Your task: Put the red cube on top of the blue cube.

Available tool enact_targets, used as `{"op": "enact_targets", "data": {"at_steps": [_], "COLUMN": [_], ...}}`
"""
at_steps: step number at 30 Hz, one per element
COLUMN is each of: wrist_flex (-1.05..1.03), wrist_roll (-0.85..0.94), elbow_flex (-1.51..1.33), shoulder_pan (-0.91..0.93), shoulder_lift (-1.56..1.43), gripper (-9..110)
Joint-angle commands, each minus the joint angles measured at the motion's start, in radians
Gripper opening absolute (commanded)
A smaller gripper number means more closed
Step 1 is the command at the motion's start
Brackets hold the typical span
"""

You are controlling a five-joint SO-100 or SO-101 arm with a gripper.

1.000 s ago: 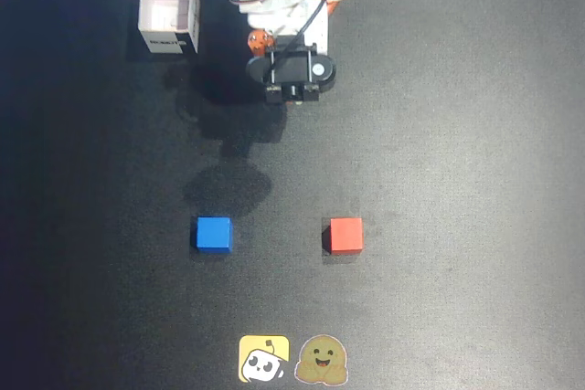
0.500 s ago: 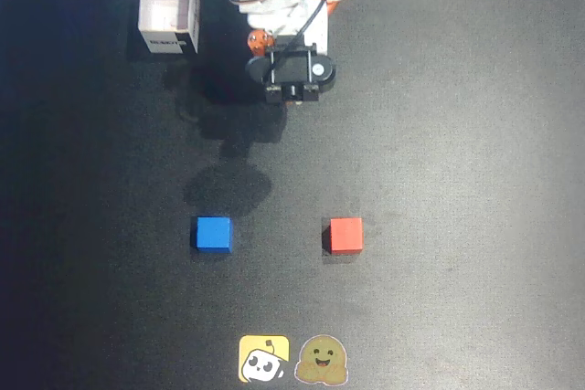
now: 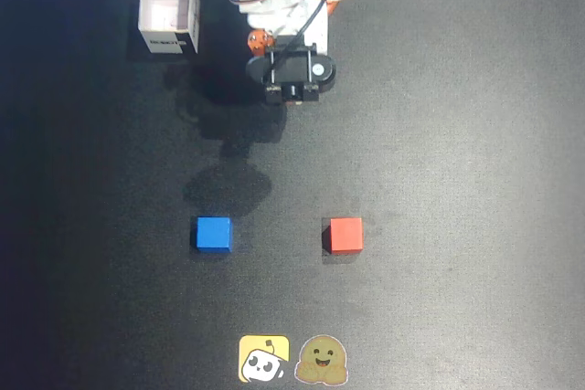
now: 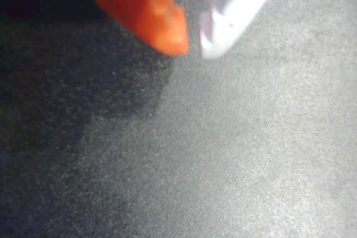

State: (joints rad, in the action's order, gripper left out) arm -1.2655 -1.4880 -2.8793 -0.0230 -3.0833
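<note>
Nothing of the task done at this moment, as far as the overhead view showed. Red cube [image 3: 345,235] sat flat on the dark desk [image 3: 475,134], toward the near edge and a little right of centre in that view; blue cube [image 3: 212,233] level with it to the left, well apart, nothing on top of it. Neither cube touched by anything. Arm folded close to its base at the far edge, with the fingers [image 4: 192,45] far from both cubes. In the wrist view, orange tip and white tip nearly together with only a thin gap between, nothing pinched, only bare desk below; no cube in sight there. A white open-topped box [image 3: 168,14] stood near the far left corner, away from the work. Two stickers [image 3: 294,359] lay at the near edge, below the cubes.

Left to do, by judgement: all of it. Reach out to the red cube, spread the tips, close on it, lift, carry it left over the blue cube, set it down square and let go.
</note>
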Motion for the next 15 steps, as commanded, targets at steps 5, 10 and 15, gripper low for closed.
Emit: {"op": "enact_targets", "data": {"at_steps": [5, 10, 15], "wrist_flex": [0.005, 0.009, 0.025], "wrist_roll": [0.003, 0.009, 0.008], "elbow_flex": [0.006, 0.037, 0.183], "shoulder_pan": [-0.002, -0.006, -0.011], "shoulder_lift": [-0.009, -0.002, 0.210], "gripper": [0, 0, 0]}}
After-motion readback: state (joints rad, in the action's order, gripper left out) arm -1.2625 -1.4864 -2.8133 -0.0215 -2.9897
